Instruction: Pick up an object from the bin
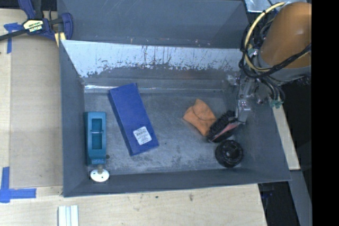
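**The claw is down by the black brush**

Camera view: the grey bin [159, 24] has a few small things lying on its floor. The robot's orange cover [290, 29] is at the right side, above the bin's right wall. Below it, the claw [242, 113] reaches down to the right part of the floor. You cannot tell if the claw is open or closed.

The tip of the claw is right at the top end of a black brush [222, 128] with a red stripe. The brush lies slanted, and you cannot tell if the claw touches it. Just left of the brush is a crumpled orange cloth [198, 115]. Just below the brush is a black round thing [229, 153].

Well apart, on the left side, lies a long dark blue box [130, 114] with a white label. Further left is a light blue block [96, 137], with a small white round thing [99, 174] at its lower end
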